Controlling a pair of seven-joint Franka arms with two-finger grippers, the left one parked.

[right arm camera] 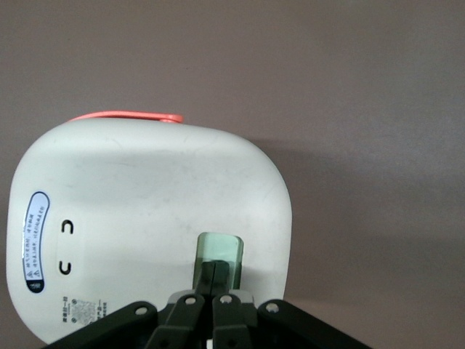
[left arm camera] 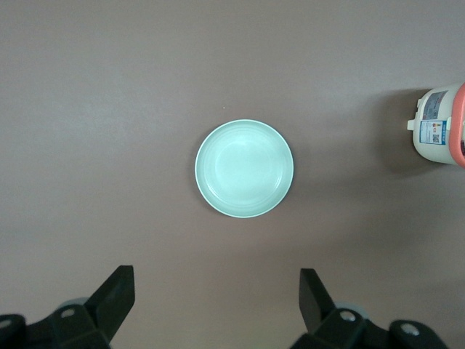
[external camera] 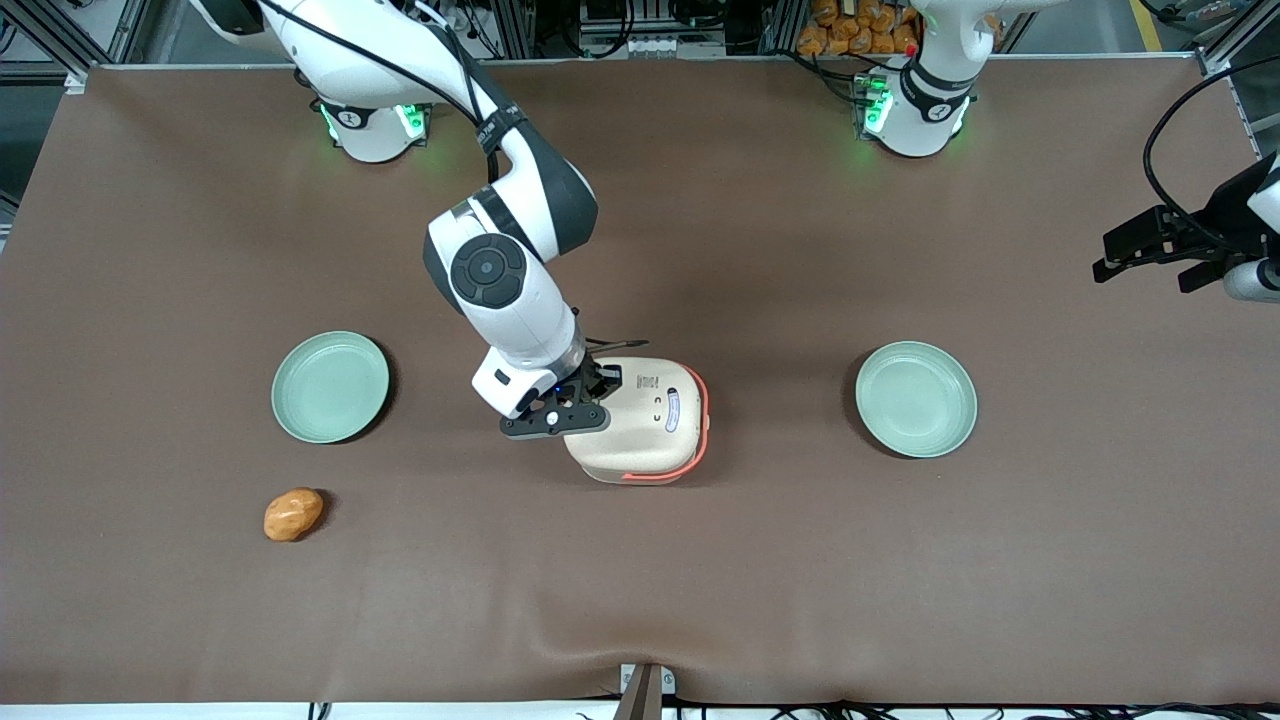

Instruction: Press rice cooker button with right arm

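The cream rice cooker (external camera: 645, 420) with its coral-orange handle band stands mid-table with its lid shut; it also shows in the right wrist view (right arm camera: 138, 218) and in the left wrist view (left arm camera: 440, 125). The small pale green button (right arm camera: 221, 251) sits on the lid near its edge. My right arm (external camera: 505, 290) reaches down over the cooker. Its black gripper (right arm camera: 216, 270) is shut, fingers pressed together, with the tips on the button. In the front view the gripper (external camera: 590, 385) sits over the lid's edge and hides the button.
A pale green plate (external camera: 330, 387) lies toward the working arm's end and another (external camera: 916, 399) toward the parked arm's end, also in the left wrist view (left arm camera: 244, 169). An orange-brown bread-like lump (external camera: 293, 514) lies nearer the front camera than the first plate.
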